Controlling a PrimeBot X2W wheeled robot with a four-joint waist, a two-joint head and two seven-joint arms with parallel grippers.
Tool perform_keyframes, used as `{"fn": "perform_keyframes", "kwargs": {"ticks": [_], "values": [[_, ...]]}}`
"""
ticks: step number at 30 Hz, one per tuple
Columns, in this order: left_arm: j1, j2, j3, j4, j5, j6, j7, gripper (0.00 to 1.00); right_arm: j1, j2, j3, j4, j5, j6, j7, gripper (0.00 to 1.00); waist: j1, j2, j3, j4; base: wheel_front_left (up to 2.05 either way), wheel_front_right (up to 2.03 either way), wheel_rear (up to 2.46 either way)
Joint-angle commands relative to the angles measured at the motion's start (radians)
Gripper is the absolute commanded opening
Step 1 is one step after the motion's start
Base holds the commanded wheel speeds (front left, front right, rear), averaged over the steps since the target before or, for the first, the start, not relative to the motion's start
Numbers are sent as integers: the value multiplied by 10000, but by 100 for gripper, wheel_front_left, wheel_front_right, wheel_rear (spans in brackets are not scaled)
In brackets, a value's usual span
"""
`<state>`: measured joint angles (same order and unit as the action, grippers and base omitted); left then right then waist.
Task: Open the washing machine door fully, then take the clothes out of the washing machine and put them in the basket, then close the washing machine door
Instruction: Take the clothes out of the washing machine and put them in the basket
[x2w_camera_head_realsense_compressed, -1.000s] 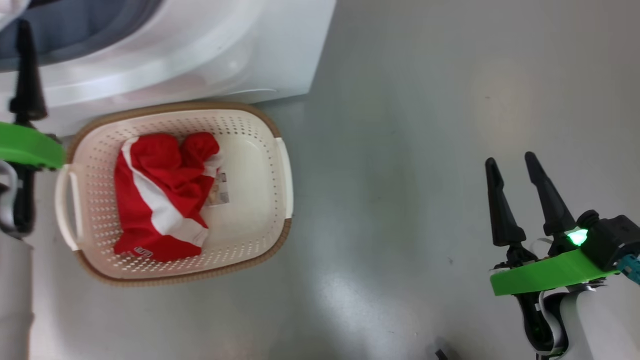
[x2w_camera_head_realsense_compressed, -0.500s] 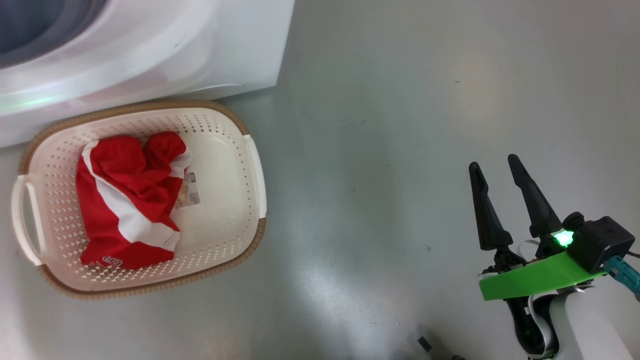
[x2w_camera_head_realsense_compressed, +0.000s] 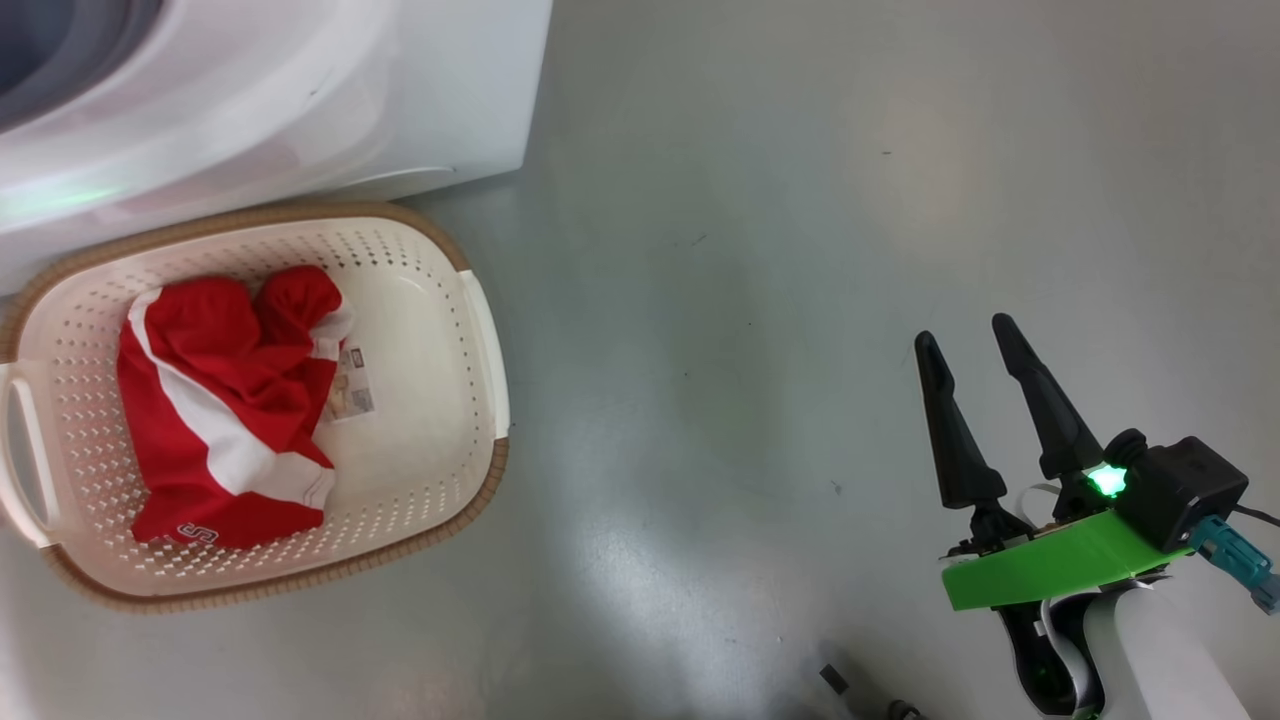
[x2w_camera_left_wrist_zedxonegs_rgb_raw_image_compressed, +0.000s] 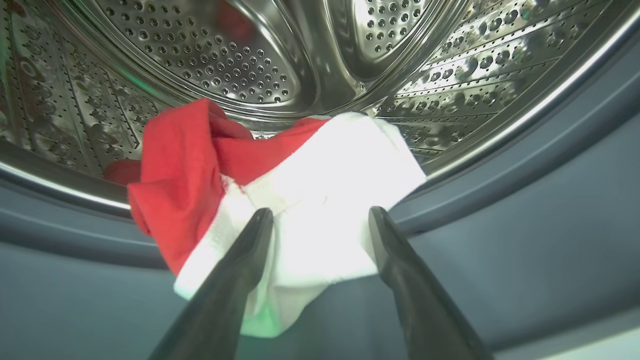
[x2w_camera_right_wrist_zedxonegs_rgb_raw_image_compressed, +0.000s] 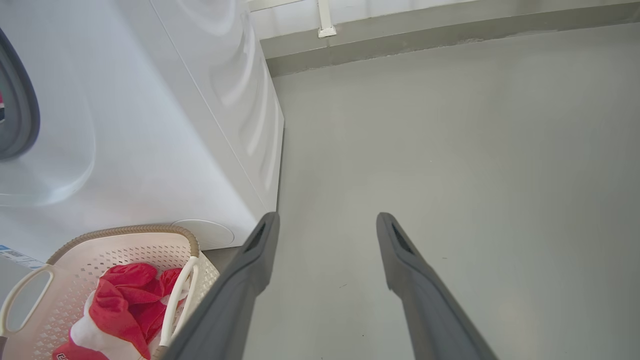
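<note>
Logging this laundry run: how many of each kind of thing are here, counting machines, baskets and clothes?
White front-loading washing machine: 1
Cream perforated plastic basket with brown woven-look rim: 1
Red-and-white sportswear garments: 2, the basketed one and one at the steel drum's lip
Total: 4

**Blind spots, logged per view**

Head view: washing machine (x2w_camera_head_realsense_compressed: 300, 100) cut by the top and left edges. Basket (x2w_camera_head_realsense_compressed: 485, 340) left handle clipped at the left edge. Red garment (x2w_camera_head_realsense_compressed: 220, 400) covers the left part of the paper label (x2w_camera_head_realsense_compressed: 352, 400). Label print and the garment's white lettering (x2w_camera_head_realsense_compressed: 197, 536) are too small to read.

Left wrist view: second garment (x2w_camera_left_wrist_zedxonegs_rgb_raw_image_compressed: 320, 170), white panel blown out by glare. Can't tell whether my left gripper (x2w_camera_left_wrist_zedxonegs_rgb_raw_image_compressed: 321, 212) touches it.

Right wrist view: one finger of my right gripper (x2w_camera_right_wrist_zedxonegs_rgb_raw_image_compressed: 326, 216) hides part of the basket's rim; the bottom edge cuts the rest.
</note>
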<state>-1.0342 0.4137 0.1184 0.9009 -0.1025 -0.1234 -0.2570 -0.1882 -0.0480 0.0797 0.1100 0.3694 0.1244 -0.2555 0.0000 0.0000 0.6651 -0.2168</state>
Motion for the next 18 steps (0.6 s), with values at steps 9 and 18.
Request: {"fn": "perform_keyframes", "kwargs": {"ticks": [9,18], "values": [[-131,628,114,-71,193,-26,-48,0,220,-22,235,-312,47,63,-63,100,0,0,33,-66,0,0,0],[-17,265,311,-525,-6,-44,-48,0,147,-22,163,-260,0,63,-63,100,0,0,-133,175,0,0,0]]}}
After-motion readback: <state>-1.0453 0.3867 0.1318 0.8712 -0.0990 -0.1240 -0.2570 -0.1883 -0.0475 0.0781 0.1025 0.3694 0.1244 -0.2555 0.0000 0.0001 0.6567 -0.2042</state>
